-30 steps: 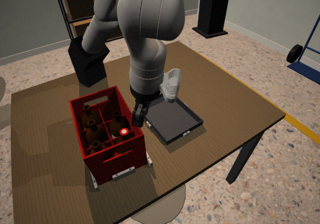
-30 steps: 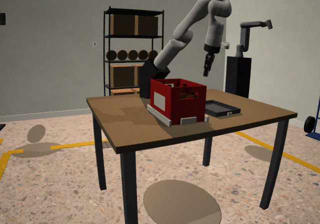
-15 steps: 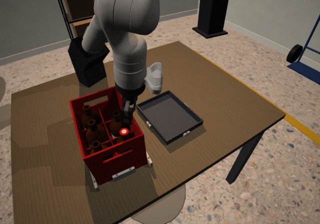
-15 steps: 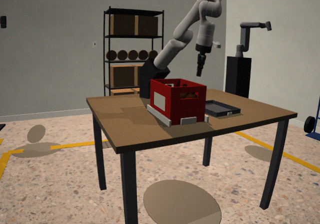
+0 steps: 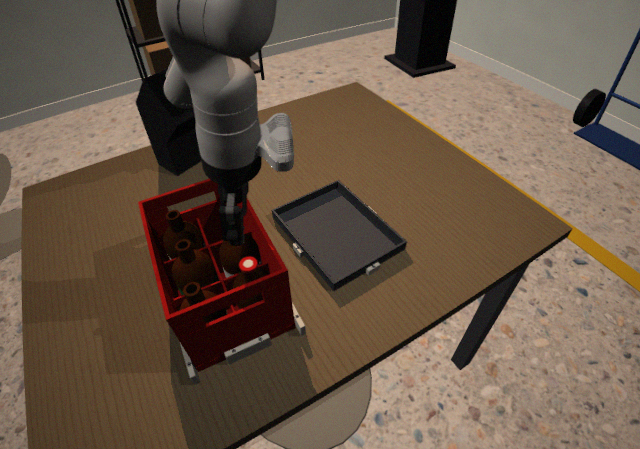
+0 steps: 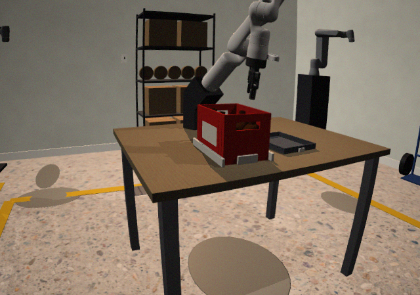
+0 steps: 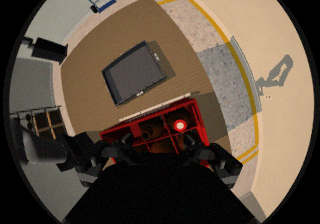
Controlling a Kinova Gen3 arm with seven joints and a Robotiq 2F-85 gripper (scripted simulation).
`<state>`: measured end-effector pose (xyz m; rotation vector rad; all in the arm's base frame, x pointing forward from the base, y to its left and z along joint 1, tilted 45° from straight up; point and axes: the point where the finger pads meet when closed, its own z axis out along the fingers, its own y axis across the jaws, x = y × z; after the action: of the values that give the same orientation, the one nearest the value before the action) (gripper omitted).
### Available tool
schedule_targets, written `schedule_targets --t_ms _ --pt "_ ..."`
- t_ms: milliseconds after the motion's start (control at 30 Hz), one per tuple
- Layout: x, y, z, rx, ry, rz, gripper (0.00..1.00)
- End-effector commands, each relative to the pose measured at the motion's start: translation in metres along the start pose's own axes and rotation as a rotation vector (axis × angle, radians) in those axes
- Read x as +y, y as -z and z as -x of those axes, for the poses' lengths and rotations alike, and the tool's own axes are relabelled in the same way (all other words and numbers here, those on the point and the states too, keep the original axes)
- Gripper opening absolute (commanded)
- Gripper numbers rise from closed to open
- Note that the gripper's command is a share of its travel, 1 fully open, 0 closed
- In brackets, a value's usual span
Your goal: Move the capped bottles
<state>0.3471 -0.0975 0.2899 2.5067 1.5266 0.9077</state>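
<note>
The red crate point(image 5: 271, 312) point(image 6: 232, 146) point(image 7: 198, 111) holds several brown bottles in its compartments. One capped bottle point(image 5: 248, 264) point(image 7: 180, 126), with a red and white cap, stands in the tray-side row at the near end. Open bottles with bare necks point(image 5: 192, 271) point(image 7: 146, 134) stand in other compartments; one beside the capped bottle is partly hidden by my fingers in the top view. The dark tray point(image 5: 338, 237) point(image 6: 288, 143) point(image 7: 132, 74) is empty. My gripper point(image 5: 235, 236) point(image 6: 252, 94) point(image 7: 158, 140) is open and empty, pointing down above the crate, with its fingertips higher than the rim.
Pale blocks point(image 5: 248, 348) point(image 6: 247, 158) lie on the wooden table point(image 5: 413, 186) point(image 6: 163, 169) along the crate's foot. Small pale blocks point(image 5: 372, 267) also sit against the tray. The crate's walls and dividers stand around the bottles. The arm's black base point(image 6: 195, 115) is behind the crate.
</note>
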Motion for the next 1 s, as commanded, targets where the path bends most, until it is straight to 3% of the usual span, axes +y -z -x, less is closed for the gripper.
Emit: schedule_targets --t_ms 0,167,633,733,967 --pt "-0.004 -0.001 0.012 0.015 0.033 0.019 1.00" --pt "-0.005 -0.001 0.017 0.010 0.061 0.030 1.00" --pt "-0.016 -0.008 0.061 0.040 0.223 0.101 1.00" --pt "-0.010 -0.005 0.059 0.020 0.216 0.110 1.00" --pt "-0.007 -0.009 0.082 0.043 0.297 0.140 1.00"
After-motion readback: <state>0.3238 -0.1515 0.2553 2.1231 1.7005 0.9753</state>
